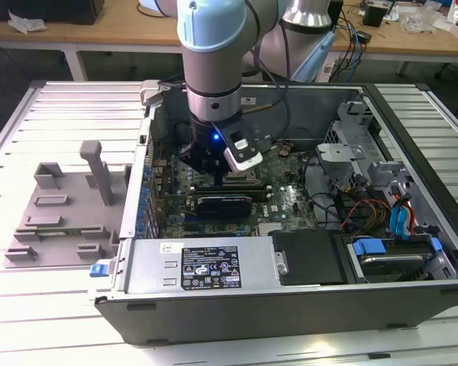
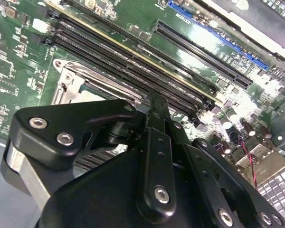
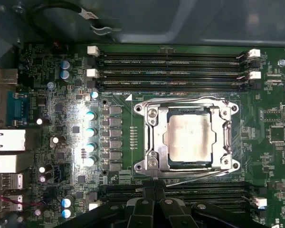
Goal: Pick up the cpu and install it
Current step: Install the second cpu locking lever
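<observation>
Silver and flat, the cpu [image 3: 187, 139] already sits inside the socket frame [image 3: 187, 138] on the motherboard [image 3: 61, 95], so the placing step seems finished or nearly so. The gripper [image 1: 211, 162] hangs just above it, empty I judge; its fingers stand closed. Memory slots [image 3: 171, 71] flank the socket, and a grey tray [image 1: 61, 213] lies on the table [image 1: 30, 320] at the exterior view's left, well apart.

The exterior view looks down on the open computer case [image 1: 412, 301]; both wrist views hover close over its motherboard [image 3: 52, 90].
</observation>
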Available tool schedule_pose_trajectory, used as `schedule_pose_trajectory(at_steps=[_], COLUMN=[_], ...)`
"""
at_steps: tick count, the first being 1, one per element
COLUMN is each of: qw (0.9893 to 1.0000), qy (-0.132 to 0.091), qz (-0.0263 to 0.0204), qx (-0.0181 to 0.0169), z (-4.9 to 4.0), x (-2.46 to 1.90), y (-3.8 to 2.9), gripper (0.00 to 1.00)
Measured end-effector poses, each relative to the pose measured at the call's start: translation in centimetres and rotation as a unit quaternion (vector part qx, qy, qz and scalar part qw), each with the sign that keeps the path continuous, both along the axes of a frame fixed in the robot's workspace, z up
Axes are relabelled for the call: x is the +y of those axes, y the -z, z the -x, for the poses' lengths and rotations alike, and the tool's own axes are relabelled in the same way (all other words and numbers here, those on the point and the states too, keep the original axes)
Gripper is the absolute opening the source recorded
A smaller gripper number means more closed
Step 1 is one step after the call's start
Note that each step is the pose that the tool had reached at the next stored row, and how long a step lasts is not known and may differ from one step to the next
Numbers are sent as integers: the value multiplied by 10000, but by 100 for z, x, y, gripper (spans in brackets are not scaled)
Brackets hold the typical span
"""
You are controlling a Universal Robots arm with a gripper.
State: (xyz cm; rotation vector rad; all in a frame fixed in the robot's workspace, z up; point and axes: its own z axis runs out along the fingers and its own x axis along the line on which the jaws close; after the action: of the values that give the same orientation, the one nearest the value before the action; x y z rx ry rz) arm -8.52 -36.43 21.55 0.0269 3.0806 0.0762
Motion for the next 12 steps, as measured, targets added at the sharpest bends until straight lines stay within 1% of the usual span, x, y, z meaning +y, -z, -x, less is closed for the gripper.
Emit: schedule_pose_trajectory(at_steps=[5, 12], qw=[10000, 10000], qy=[0, 0], qz=[-5, -8], qx=[1, 0], z=[34, 103], x=[0, 0], y=[16, 54], gripper=[11, 11])
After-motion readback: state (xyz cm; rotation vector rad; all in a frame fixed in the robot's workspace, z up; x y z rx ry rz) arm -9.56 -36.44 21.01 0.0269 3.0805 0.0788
